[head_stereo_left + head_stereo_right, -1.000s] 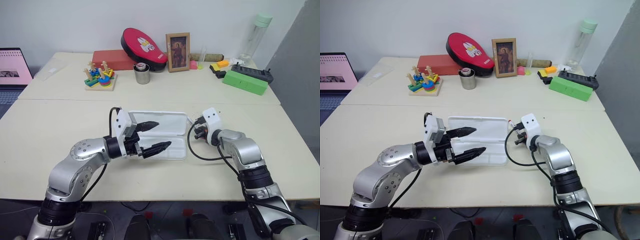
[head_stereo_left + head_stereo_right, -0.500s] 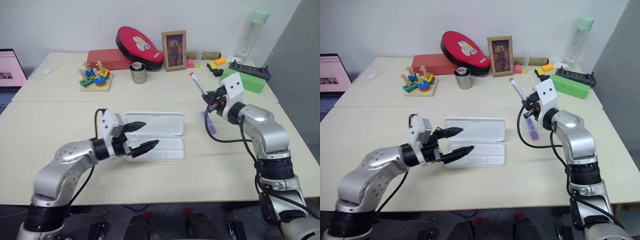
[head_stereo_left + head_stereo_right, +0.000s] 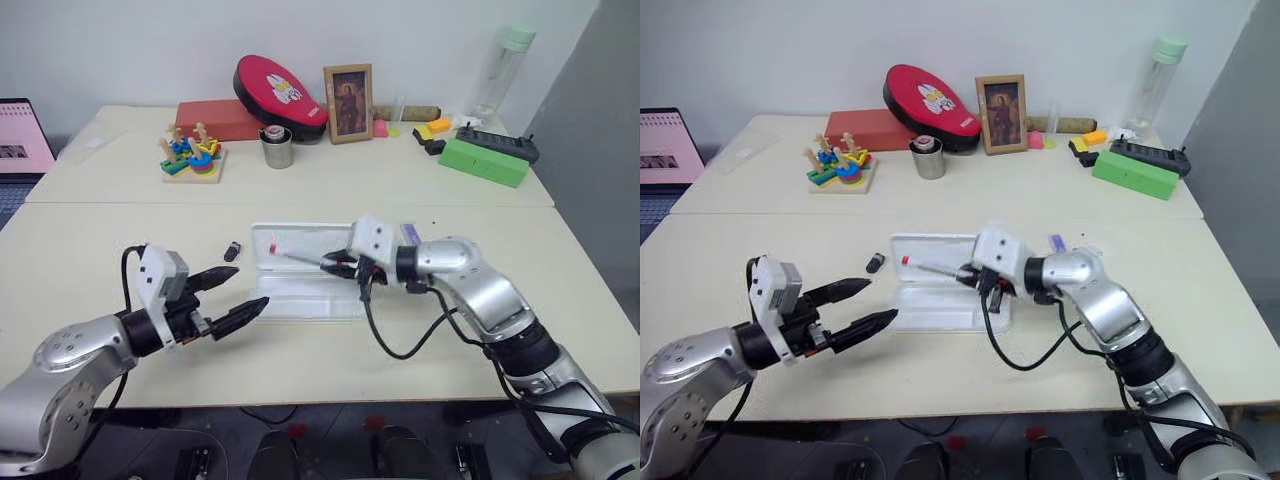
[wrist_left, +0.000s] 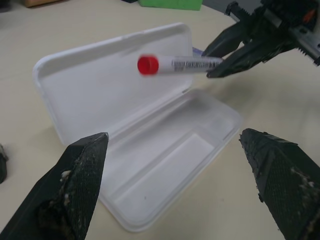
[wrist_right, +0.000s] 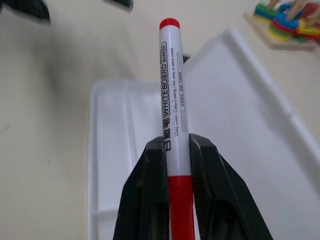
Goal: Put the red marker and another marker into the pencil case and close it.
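Observation:
The pencil case (image 3: 300, 303) lies open in the middle of the table, its lid raised at the far side. My right gripper (image 3: 337, 265) is shut on the red marker (image 3: 298, 257) and holds it nearly level over the case, with the red end (image 4: 148, 64) pointing left. The marker stands between the pads (image 5: 152, 165) in the right wrist view. My left gripper (image 3: 248, 288) is open and holds nothing, just left of the case's near corner. The lilac marker (image 3: 410, 233) lies on the table right of the case, partly behind my right arm.
A small black object (image 3: 232, 250) lies left of the case. Along the back of the table stand a green box (image 3: 483, 162), a stacking toy (image 3: 190, 155), a metal cup (image 3: 278, 148), a picture frame (image 3: 349, 90) and a bottle (image 3: 505, 65).
My right gripper has swung left from the table's right side, bringing the red marker over the open case and tipping it nearly level. My left gripper has drawn back left, off the case.

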{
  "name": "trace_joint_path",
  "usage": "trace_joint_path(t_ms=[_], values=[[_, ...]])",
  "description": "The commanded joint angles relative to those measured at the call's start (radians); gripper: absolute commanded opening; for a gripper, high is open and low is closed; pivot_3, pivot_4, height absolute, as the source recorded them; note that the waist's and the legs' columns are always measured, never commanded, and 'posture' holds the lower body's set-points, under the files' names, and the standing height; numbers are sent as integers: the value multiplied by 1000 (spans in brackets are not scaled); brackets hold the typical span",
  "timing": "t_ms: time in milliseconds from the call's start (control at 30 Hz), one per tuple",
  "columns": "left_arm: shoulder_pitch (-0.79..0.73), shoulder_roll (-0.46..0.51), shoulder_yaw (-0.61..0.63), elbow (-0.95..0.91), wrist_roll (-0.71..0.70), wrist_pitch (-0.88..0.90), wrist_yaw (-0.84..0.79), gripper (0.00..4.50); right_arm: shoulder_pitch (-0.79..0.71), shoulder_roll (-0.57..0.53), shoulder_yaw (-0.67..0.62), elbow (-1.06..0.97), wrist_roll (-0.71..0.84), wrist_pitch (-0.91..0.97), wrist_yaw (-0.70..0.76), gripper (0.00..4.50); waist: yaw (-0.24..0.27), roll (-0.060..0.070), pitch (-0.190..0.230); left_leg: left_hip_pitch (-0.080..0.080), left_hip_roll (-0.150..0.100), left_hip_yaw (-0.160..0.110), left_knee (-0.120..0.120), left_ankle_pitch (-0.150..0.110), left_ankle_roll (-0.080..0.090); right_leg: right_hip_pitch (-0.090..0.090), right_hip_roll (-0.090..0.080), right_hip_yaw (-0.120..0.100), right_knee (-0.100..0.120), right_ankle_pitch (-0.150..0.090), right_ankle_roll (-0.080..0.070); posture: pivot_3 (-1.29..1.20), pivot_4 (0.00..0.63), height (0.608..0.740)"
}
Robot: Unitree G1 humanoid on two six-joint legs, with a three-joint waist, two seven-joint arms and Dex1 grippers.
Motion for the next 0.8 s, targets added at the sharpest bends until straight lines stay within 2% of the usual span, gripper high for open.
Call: trace_joint_path(t_ms=[33,333,400,700,800], values=[[14,7,38,-67,-35,9,23,4500,-26,29,5,94,-42,-103,0,270,2,0,0,0,0,0,0,0,0,0,0,0,0,0,0,0,150,740],[38,-2,40,-107,-55,20,73,4500,-58,77,2,229,-88,-200,29,270,1,-1,0,0,0,0,0,0,0,2,0,0,0,0,0,0,150,740],[35,-1,38,-108,-56,20,78,4500,-53,80,0,225,-88,-201,36,972,2,0,0,0,0,0,0,0,0,2,0,0,0,0,0,0,150,740],[-34,5,-15,-81,-56,22,82,4500,-55,104,-84,140,-3,-94,60,2837,4,0,0,0,0,0,0,0,0,2,0,0,1,0,0,0,150,740],[-81,1,-54,-68,-49,21,76,4500,-66,130,-159,77,81,-6,53,3533,6,0,0,0,0,0,0,0,0,2,0,0,1,0,0,0,150,740]])
